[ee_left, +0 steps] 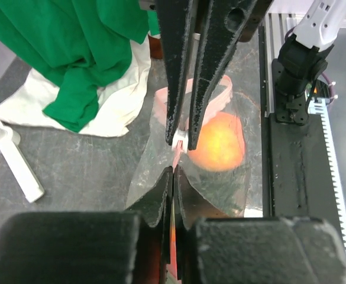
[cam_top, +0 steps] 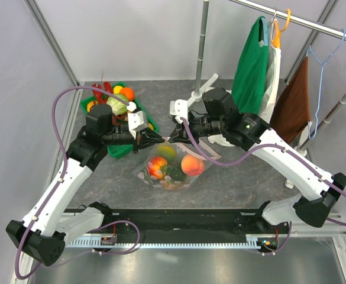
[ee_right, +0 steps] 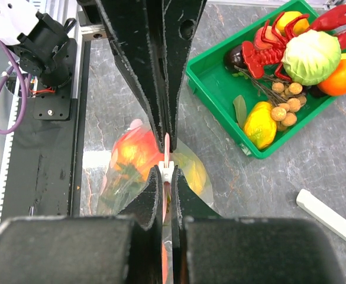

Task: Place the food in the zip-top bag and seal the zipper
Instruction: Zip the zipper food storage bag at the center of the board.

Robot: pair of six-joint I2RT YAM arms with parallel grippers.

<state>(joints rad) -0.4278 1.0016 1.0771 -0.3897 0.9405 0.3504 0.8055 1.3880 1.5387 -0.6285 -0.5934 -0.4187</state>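
Note:
The zip-top bag hangs down to the table between both grippers, lifted by its top edge. Inside it are an orange peach, a red-yellow fruit and a green piece. My left gripper is shut on the pink zipper. My right gripper faces it tip to tip, shut on the same strip at its white slider. In the left wrist view my left gripper pinches the strip above the peach. In the right wrist view my right gripper holds the zipper.
A green tray at the back left holds more toy food, including a cabbage, a red lobster and a lemon. A clothes rack at the back right carries a green garment, white cloth and brown cloth. A white foot of the rack rests on the table.

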